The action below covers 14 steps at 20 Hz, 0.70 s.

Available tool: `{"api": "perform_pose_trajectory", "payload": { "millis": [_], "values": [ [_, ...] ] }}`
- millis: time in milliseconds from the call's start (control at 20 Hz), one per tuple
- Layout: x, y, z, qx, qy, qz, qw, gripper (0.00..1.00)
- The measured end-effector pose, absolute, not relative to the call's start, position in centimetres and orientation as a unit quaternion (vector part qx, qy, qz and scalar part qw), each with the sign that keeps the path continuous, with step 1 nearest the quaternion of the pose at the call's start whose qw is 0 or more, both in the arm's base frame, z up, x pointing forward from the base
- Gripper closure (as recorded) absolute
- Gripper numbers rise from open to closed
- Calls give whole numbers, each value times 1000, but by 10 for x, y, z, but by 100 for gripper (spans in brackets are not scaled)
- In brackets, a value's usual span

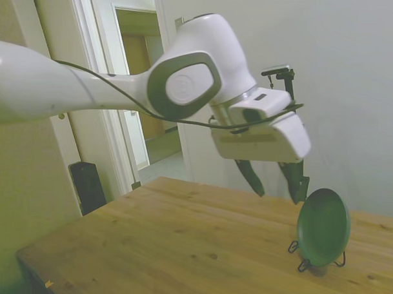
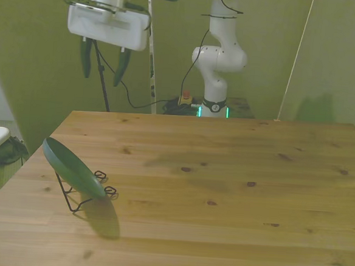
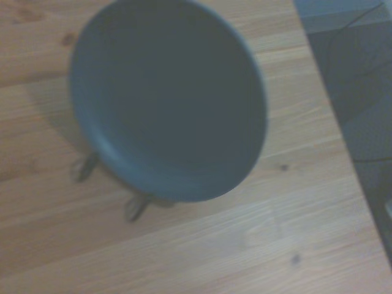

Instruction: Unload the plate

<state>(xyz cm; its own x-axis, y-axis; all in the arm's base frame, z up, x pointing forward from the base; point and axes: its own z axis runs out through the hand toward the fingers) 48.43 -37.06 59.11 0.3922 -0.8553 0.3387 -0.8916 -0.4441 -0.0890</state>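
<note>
Looks like a home room used as a robot lab: wooden table (image 1: 187, 237), open doorway (image 1: 143, 91), plain walls, cables on floor.

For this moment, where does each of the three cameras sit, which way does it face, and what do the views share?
Side view: off one side of the table, looking across it; the white arm reaches in, gripper open above the plate.
Front view: across the table, facing the robot's base; gripper high at the front view's left, plate leaning on its wire stand.
Wrist view: looks down on the plate; no robot part shows.
All three show plate and table.
</note>
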Motion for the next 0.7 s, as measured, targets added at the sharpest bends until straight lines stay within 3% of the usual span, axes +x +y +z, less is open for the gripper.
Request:
{"api": "perform_pose_trajectory", "payload": {
  "millis": [400,700],
  "values": [
    [525,-431,607,805,-566,177,28,0],
    [557,-452,585,830,-528,181,9,0]
  ]
}}
